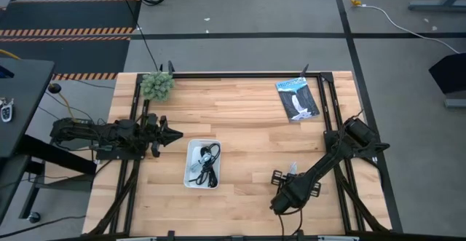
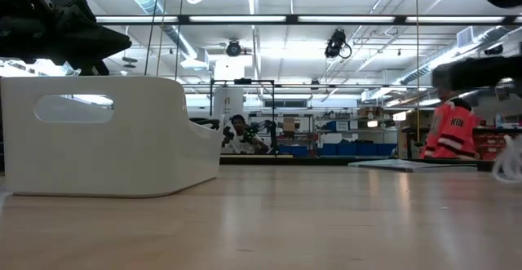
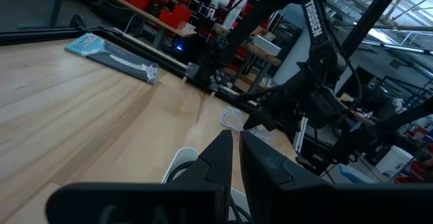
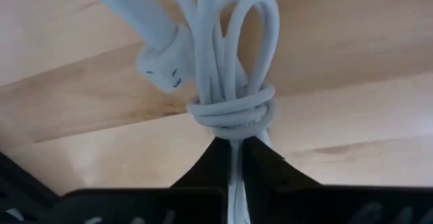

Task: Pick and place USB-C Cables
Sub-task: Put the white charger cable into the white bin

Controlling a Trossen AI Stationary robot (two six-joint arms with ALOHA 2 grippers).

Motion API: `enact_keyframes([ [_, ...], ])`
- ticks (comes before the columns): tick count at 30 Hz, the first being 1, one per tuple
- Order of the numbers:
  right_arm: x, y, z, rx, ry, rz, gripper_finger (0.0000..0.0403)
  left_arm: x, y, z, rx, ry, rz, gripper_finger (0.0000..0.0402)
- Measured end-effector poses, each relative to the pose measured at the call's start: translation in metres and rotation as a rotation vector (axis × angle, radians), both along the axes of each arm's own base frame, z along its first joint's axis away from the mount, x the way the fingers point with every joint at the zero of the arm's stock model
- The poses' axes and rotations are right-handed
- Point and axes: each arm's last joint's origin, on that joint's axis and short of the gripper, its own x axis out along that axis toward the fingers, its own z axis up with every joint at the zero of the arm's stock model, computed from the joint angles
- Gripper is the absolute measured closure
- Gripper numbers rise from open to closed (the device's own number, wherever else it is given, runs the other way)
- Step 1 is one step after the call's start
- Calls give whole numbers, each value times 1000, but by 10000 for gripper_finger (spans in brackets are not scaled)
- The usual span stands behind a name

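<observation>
The white USB-C cable point(image 4: 230, 61) is a small coil bound round its middle by its own turns, and my right gripper point(image 4: 237, 153) is shut on it near the table's near right part point(image 1: 293, 170). Dark and silver-grey coiled cables point(image 1: 206, 164) lie inside the white bin point(image 1: 191, 183). My left gripper point(image 1: 175, 134) is shut and touches nothing. It hovers just left of the bin's far end, pointing right, and shows above the bin point(image 2: 98, 135) in the low view. My right gripper pinches the white cable between its two fingers on the strands just below the wrapped band point(image 4: 235, 139). It comes from above, slanting. The loops and the plug point(image 4: 159, 68) stick out past the fingertips, close over the wood; whether they rest on it cannot be told.
A blue-black flat packet point(image 1: 298, 99) lies near the table's far right corner. A green fuzzy clump point(image 1: 156, 86) sits at the far left corner. Black frame rails point(image 1: 328, 103) run along the table's sides. Bare wood lies between the bin and my right gripper.
</observation>
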Motion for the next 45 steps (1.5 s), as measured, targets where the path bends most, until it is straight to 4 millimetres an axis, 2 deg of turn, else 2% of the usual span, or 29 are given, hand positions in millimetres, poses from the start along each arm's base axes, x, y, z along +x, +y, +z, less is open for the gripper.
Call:
enact_keyframes([
  [8, 31, -15, 33, -67, -208, 51, 370, 0, 0, 0, 0, 0, 0, 365],
  [12, 56, -26, 39, -106, -389, 52, 367, 0, 0, 0, 0, 0, 0, 365],
  [17, 93, -41, 39, -38, -624, -21, 367, 0, 0, 0, 0, 0, 0, 365],
  [20, 111, -48, 41, -28, -778, 12, 367, 0, 0, 0, 0, 0, 0, 365],
  [25, 133, -58, 51, -99, -958, 114, 367, 0, 0, 0, 0, 0, 0, 365],
  [32, 158, -83, 69, -47, -1189, 26, 367, 0, 0, 0, 0, 0, 0, 365],
  [36, 170, -86, 75, -1, -1330, -8, 367, 0, 0, 0, 0, 0, 0, 365],
  [39, 180, -82, 69, 40, -1411, 21, 367, 0, 0, 0, 0, 3, 0, 365],
  [45, 194, -74, 29, 41, -1416, 66, 367, 1, 0, -1, 1, 9, 0, 365],
])
